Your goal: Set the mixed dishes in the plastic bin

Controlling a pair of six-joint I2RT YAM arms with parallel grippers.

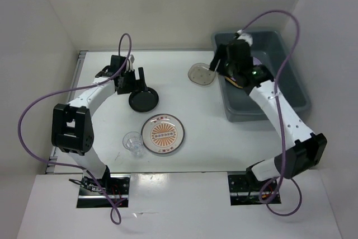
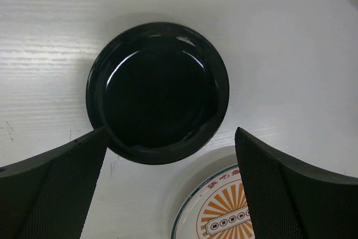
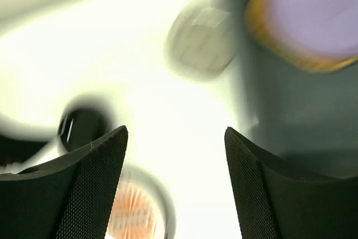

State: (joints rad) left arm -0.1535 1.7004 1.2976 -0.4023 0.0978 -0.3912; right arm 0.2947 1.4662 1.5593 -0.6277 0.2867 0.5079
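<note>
One black dish (image 2: 156,90), one sunburst plate (image 1: 163,134) (rim script illegible, perhaps Chinese), one glass cup (image 1: 133,142), one smoky dish (image 1: 201,74); left gripper (image 2: 170,135), right gripper (image 3: 176,132): jaws spread, empty

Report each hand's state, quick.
Left hand: open, holding nothing; small black dish just ahead.
Right hand: open, holding nothing.

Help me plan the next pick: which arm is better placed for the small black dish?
Left. The left gripper, open, hangs over the small black dish; the right gripper is away beside the plastic bin.
</note>
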